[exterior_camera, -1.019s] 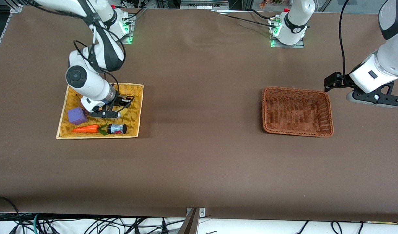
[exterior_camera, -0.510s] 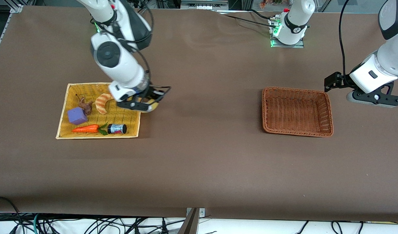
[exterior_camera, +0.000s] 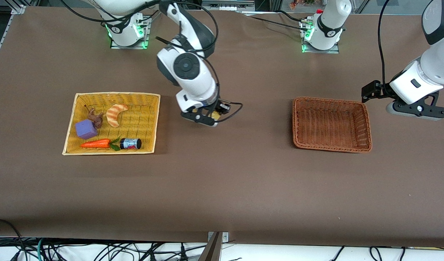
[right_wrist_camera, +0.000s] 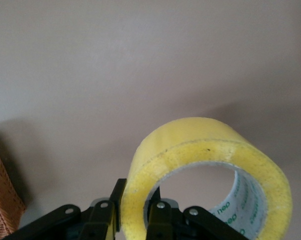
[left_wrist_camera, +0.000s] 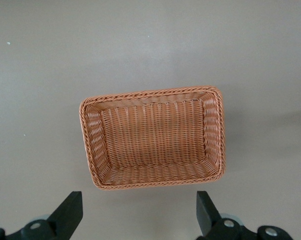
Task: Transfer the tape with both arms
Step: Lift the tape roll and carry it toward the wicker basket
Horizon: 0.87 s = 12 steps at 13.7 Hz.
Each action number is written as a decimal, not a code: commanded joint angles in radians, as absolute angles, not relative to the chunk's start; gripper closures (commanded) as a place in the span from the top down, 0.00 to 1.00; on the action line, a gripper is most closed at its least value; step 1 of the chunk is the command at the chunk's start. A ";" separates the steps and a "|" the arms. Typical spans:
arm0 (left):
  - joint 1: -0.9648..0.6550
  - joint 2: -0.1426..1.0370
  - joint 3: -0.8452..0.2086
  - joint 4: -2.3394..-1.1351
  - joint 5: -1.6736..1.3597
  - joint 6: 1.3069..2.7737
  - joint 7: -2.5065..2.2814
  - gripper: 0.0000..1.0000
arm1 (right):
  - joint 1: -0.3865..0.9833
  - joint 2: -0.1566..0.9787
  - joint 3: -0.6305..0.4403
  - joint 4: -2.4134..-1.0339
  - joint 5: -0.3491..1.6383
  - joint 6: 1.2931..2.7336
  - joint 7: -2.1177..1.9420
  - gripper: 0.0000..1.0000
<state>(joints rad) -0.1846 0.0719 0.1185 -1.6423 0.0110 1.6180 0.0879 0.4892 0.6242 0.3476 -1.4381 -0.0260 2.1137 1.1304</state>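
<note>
The right gripper (exterior_camera: 204,119) is up in the air over the bare brown table (exterior_camera: 222,181), between the yellow tray (exterior_camera: 154,123) and the brown basket (exterior_camera: 296,121). Its two fingers (right_wrist_camera: 158,220) are clamped narrow on the wall of the tape (right_wrist_camera: 205,150), one inside the ring and one outside, so the roll hangs from the hand with its hole showing in the right wrist view. From the front only a small yellow part of the roll shows under the black hand.

The left gripper (left_wrist_camera: 138,217) waits above the table just beside the brown basket, at the left arm's end of it, with its jaws spread wide and nothing between them.

I judge that this is the carrying step, about the middle of the work: the tape is out of the yellow tray but not yet in the brown basket. The next move probably calls for a free spot in the middle of the table, where the right gripper can set the tape down. The right hand should let go only once the tape is on the table.
</note>
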 commanded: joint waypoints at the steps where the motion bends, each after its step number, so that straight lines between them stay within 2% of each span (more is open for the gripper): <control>1: -0.181 0.055 0.118 -1.660 0.025 1.632 0.112 1.00 | 0.534 0.698 0.344 -1.370 -0.044 2.132 1.170 0.00; 8: -0.181 0.057 0.118 -1.660 0.025 1.634 0.112 1.00 | 0.575 0.844 0.342 -1.370 -0.044 2.295 1.170 0.00; 12: -0.181 0.058 0.118 -1.660 0.025 1.634 0.112 1.00 | 0.575 0.880 0.342 -1.370 -0.044 2.332 1.170 0.00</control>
